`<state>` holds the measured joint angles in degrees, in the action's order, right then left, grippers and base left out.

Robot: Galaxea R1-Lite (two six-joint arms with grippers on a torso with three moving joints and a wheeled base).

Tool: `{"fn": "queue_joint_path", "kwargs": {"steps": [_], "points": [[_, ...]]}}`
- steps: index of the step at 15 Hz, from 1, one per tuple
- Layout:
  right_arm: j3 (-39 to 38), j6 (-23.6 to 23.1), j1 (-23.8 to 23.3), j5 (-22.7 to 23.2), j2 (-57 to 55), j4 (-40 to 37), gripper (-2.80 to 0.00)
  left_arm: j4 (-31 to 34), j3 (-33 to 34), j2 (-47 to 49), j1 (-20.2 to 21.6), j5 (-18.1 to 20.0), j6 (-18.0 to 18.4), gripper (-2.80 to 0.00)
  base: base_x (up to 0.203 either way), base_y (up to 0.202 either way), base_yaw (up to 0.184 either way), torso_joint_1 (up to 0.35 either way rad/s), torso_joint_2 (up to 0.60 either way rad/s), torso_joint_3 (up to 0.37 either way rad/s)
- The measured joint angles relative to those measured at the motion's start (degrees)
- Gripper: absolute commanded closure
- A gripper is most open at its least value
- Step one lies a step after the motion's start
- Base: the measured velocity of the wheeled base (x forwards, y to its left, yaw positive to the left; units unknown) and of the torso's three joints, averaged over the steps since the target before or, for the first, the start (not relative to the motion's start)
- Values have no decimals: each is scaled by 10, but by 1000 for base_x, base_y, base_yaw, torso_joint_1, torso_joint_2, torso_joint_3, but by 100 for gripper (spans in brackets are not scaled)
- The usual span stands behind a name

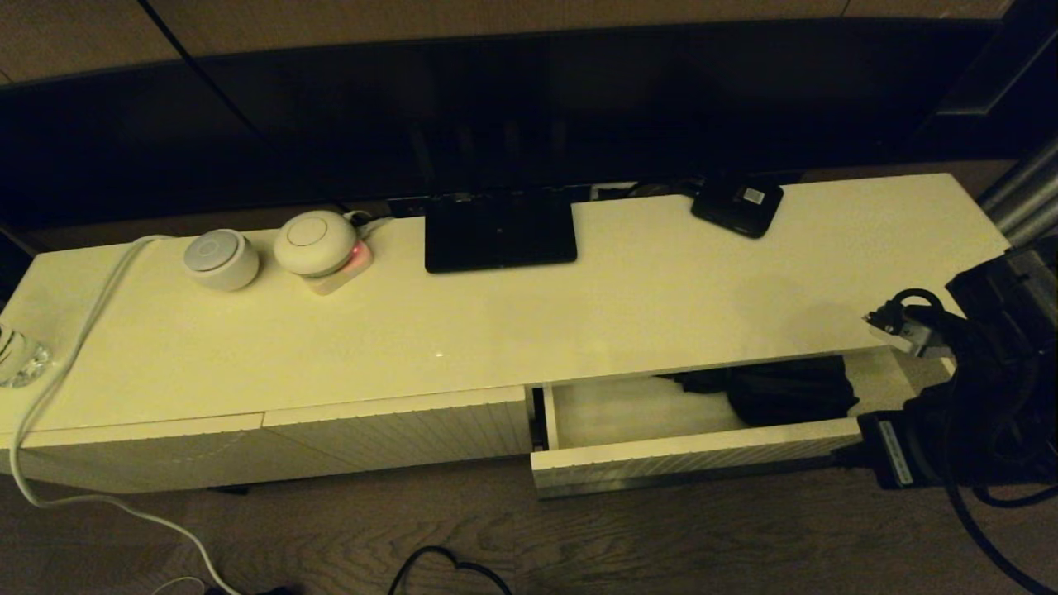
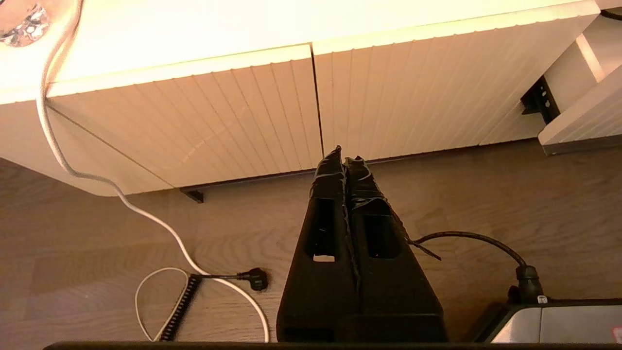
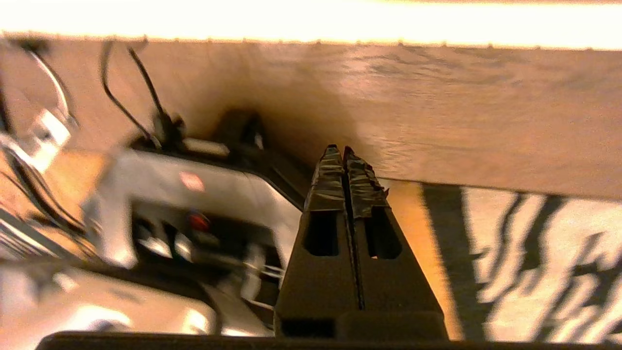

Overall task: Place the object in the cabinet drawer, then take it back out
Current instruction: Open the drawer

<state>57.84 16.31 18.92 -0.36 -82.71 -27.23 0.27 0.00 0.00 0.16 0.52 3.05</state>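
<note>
The cabinet drawer (image 1: 686, 459) is pulled partway out at the right of the cream cabinet, its ribbed front facing me. The black folding umbrella (image 1: 785, 388) lies inside, in the drawer's right half, partly under the cabinet top. My right arm (image 1: 950, 438) sits at the drawer front's right end. The right gripper (image 3: 344, 150) is shut on nothing and points at the wooden floor. My left gripper (image 2: 344, 159) is also shut and empty. It hangs low over the floor before the closed ribbed fronts, and the drawer's corner (image 2: 583, 121) shows far off to its side.
On the cabinet top stand a black screen foot (image 1: 500, 231), a flat black box with a white label (image 1: 737, 205), two round white devices (image 1: 221, 259) and a glass piece (image 1: 16, 355). A white cable (image 1: 74, 347) runs down to the floor, where a black plug (image 2: 255, 278) lies.
</note>
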Motion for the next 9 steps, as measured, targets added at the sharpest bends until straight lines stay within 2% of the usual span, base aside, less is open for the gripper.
{"fn": "queue_joint_path", "kwargs": {"steps": [2,9], "points": [[14,23,10,-26,-27,8,0,0,0,0,0,0,0,0,0,0,0,0,0,0],[20,25,22,-96,-98,90,0,0,0,0,0,0,0,0,0,0,0,0,0,0]]}}
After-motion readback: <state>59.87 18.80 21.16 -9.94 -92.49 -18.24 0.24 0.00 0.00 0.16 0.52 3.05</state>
